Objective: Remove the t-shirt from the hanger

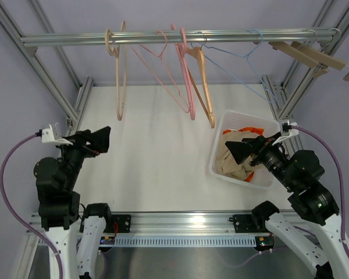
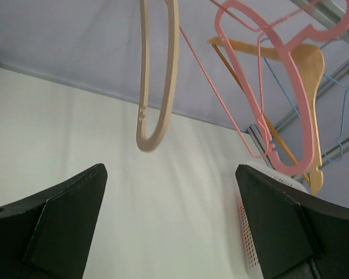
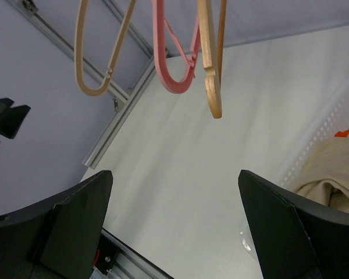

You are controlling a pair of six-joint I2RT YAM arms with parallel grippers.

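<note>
In the basket a crumpled beige t-shirt lies beside orange cloth. The right gripper hangs over the basket, its fingers spread wide and holding nothing. The left gripper is well left of the basket, over the table, its fingers likewise spread and empty. Hangers hang from the rail behind the basket and to its left.
</note>
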